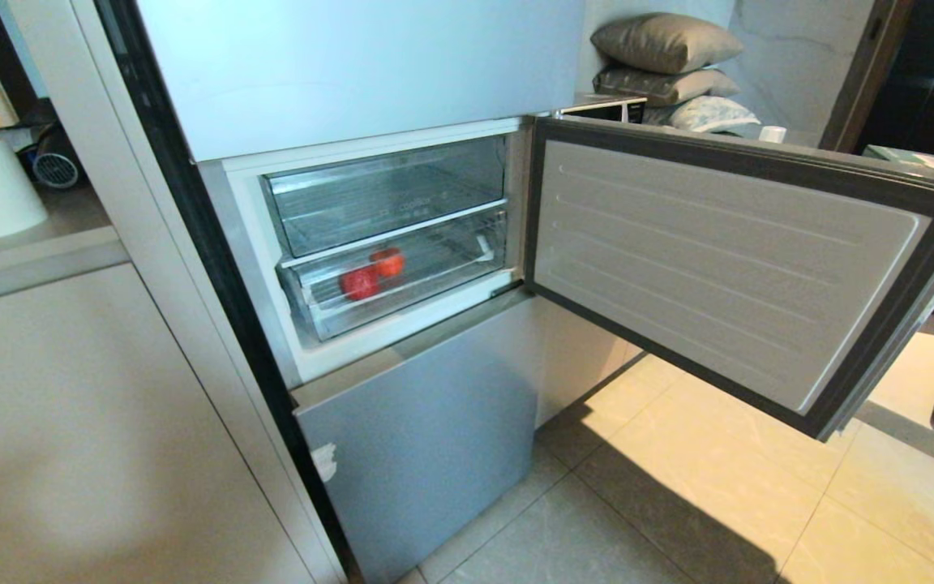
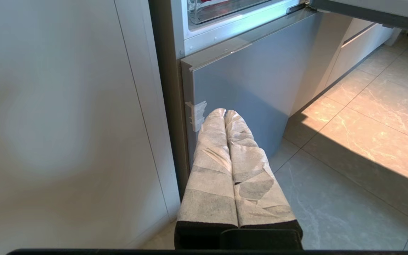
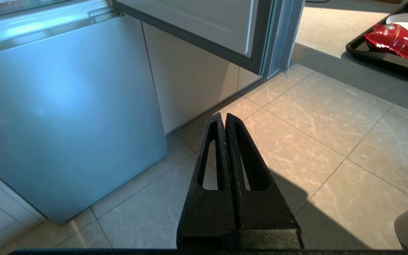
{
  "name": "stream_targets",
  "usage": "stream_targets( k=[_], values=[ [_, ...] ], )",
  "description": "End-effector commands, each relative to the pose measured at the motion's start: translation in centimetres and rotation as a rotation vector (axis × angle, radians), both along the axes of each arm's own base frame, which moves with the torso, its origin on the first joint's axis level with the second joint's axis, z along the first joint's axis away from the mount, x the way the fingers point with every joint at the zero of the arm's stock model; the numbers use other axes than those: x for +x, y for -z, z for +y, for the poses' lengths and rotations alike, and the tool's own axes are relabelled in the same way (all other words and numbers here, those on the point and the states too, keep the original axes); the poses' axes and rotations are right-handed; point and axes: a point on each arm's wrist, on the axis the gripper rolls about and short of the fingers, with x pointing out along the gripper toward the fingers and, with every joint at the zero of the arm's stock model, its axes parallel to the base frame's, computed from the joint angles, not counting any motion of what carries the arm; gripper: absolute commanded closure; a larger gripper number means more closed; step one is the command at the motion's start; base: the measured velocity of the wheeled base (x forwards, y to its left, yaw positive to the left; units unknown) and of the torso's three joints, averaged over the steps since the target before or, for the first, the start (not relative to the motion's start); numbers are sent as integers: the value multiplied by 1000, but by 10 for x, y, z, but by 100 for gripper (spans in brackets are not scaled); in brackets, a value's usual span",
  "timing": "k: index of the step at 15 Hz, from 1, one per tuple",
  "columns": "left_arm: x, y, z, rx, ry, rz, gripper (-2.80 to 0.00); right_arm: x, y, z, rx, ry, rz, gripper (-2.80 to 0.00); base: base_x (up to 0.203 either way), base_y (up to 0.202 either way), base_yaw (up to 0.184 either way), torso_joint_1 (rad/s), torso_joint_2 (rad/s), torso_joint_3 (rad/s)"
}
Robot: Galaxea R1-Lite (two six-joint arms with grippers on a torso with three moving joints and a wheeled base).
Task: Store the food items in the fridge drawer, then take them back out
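Closest in, both arms are hanging low over the floor tiles (image 3: 317, 117) and not touching anything. The left gripper (image 2: 224, 112) is pointing at the left part of the silver-blue lower fridge panel (image 2: 246, 88), its two cloth-wrapped fingers (image 2: 211, 166) pressed flat together with nothing between them. The right gripper (image 3: 225, 116) is doing the same thing over the tiles, black fingers (image 3: 250, 166) closed tip to tip and empty, with the lower panel sitting off to one side of it. A bit further out on the robot's right, a black tray (image 3: 374, 56) is sitting on a pale surface with a red snack packet (image 3: 395, 39) lying in it. Moving up to the fridge itself, the middle door (image 1: 726, 268) is swinging wide open to the right, showing its ribbed white inner lining. Inside the open compartment, two clear drawers are stacked, and the lower fridge drawer (image 1: 329, 312) is holding the food items, a red piece (image 1: 360, 282) toward the front and another red piece (image 1: 387, 261) just behind it, looking like they're touching. Way at the back, pillows (image 1: 666, 57) are piling up against the wall.
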Motion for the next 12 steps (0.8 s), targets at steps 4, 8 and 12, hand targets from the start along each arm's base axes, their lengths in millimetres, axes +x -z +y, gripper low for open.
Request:
stream_targets(
  k=[4, 8, 12],
  values=[
    [0, 0, 0, 0, 0, 1, 0, 0, 0, 0, 0, 0, 2, 0, 1, -1, 44, 0, -1, 2],
    [0, 0, 0, 0, 0, 1, 0, 0, 0, 0, 3, 0, 2, 0, 2, -9, 173, 3, 3, 1],
    [0, 0, 0, 0, 0, 1, 0, 0, 0, 0, 3, 0, 0, 0, 2, -8, 176, 2, 1, 2]
  ],
)
